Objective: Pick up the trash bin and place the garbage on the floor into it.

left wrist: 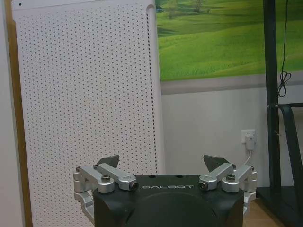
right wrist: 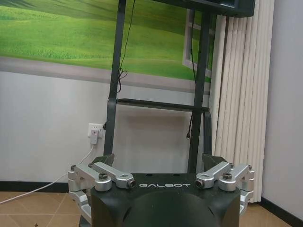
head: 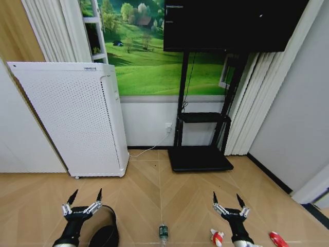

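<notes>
**Both grippers spread and empty above the parquet**

The left gripper [head: 86,194] hung with its jaws spread wide, nothing between them, its dark fingertips [left wrist: 110,162] pointing toward the tall white perforated box-shaped appliance [left wrist: 90,94]. The right gripper [head: 226,198] matched it: jaws apart and empty, aimed at the black metal screen stand [right wrist: 156,104] by the wall.

Just below and beside the left gripper in the head view sat the small round black wire-mesh trash bin [head: 105,234], cut off by the lower edge. The clear plastic bottle with a green label [head: 163,232] lay on the light tan herringbone wooden floor [head: 149,180], between the two arms. A red-and-white piece of garbage [head: 218,237] lay just beside the right arm, and a second red-and-white piece [head: 277,239] lay farther out on the robot's right.

Behind stood a white wall with a green meadow mural [head: 149,51] and a large dark screen [head: 231,23].
</notes>
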Controlling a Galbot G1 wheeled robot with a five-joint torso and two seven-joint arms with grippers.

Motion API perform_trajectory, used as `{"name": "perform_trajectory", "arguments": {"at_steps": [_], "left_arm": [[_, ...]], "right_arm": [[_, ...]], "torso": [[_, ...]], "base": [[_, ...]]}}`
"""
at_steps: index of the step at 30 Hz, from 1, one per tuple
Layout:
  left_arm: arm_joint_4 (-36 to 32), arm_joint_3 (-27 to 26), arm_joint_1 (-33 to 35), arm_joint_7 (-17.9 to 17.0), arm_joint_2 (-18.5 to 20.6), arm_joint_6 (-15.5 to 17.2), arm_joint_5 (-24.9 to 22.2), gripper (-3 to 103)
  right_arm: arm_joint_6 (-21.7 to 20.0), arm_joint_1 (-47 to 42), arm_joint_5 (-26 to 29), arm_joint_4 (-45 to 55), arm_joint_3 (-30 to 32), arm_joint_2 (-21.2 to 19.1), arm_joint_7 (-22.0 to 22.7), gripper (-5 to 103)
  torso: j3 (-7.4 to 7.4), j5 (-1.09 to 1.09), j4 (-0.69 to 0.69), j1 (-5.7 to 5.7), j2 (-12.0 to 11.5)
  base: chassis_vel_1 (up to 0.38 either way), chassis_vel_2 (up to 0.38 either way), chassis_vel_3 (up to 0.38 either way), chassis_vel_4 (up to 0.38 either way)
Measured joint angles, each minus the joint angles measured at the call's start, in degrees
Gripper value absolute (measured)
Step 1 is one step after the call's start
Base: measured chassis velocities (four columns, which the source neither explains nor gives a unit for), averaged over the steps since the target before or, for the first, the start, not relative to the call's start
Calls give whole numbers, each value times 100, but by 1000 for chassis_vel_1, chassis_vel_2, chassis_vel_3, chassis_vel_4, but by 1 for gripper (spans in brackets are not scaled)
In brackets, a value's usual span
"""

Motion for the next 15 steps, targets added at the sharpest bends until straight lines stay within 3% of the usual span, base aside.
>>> {"name": "perform_trajectory", "arguments": {"at_steps": [5, 15], "left_arm": [[-1, -1, 3, -50, -7, -46, -43, 100], [-71, -79, 36, -199, -20, -157, -49, 100]], "right_arm": [[10, 0, -2, -11, 2, 0, 2, 100], [10, 29, -2, -43, -10, -27, 2, 100]], "torso": [[-122, 0, 0, -16, -139], [-159, 0, 0, -20, -179]], "base": [[0, 0, 0, 0], [0, 0, 0, 0]]}}
